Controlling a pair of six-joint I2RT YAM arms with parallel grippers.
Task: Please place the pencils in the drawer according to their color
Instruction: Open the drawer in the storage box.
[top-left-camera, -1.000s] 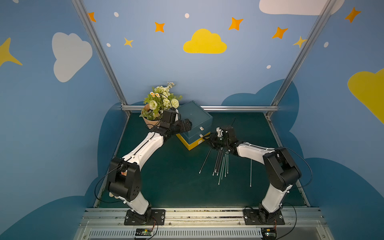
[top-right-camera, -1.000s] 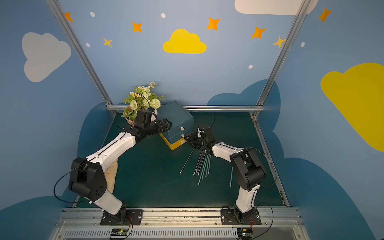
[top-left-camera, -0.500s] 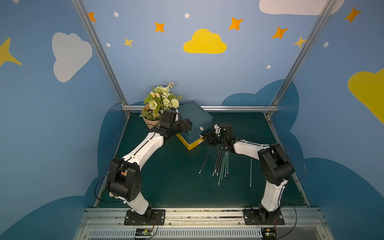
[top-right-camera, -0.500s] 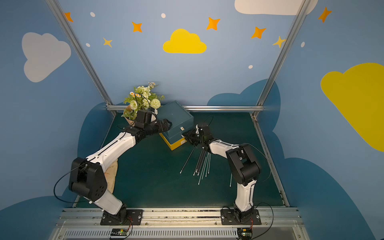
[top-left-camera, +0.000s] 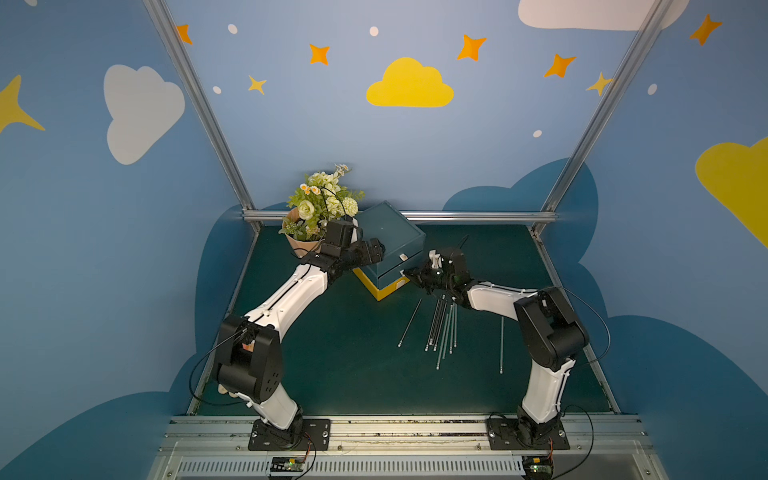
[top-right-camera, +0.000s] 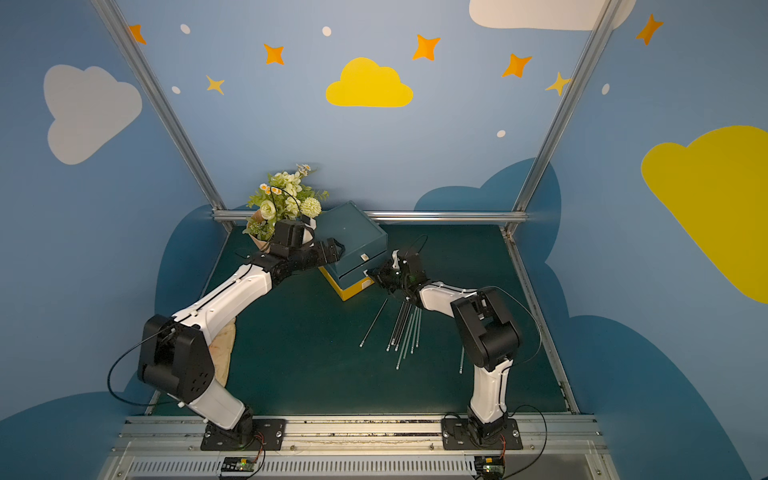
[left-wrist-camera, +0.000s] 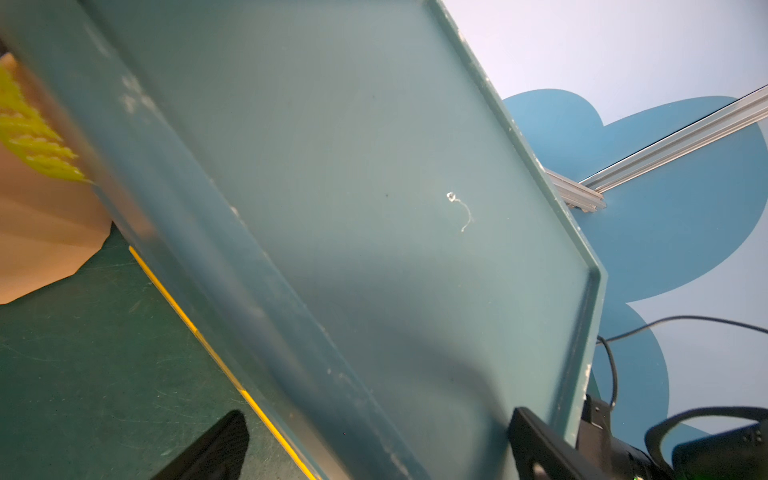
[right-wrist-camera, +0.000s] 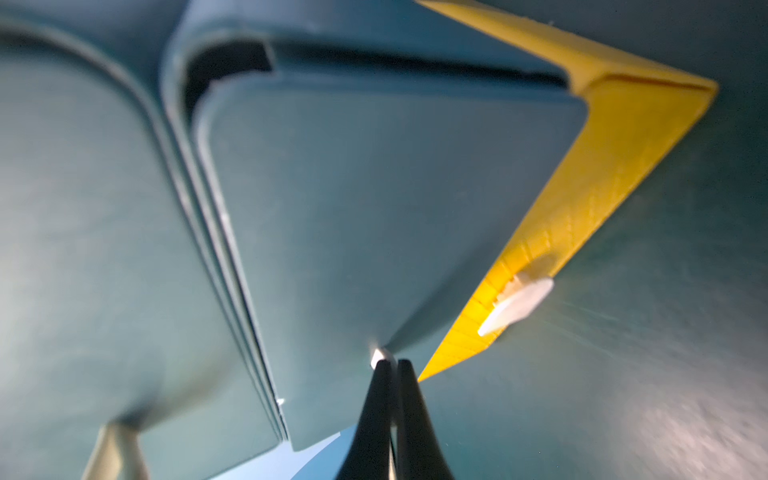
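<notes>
Right end effector (right-wrist-camera: 392, 362) advanced, pinching white knob (right-wrist-camera: 379, 355) at teal drawer (right-wrist-camera: 374, 208) edge.

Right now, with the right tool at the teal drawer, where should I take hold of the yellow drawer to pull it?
Take the white tab on the yellow drawer's front, coming straight at that face from the pencils' side. It is thin, flat and the only part that sticks out, so probably pinch across its flat faces. The right tool is shut at a like tab above.
</notes>
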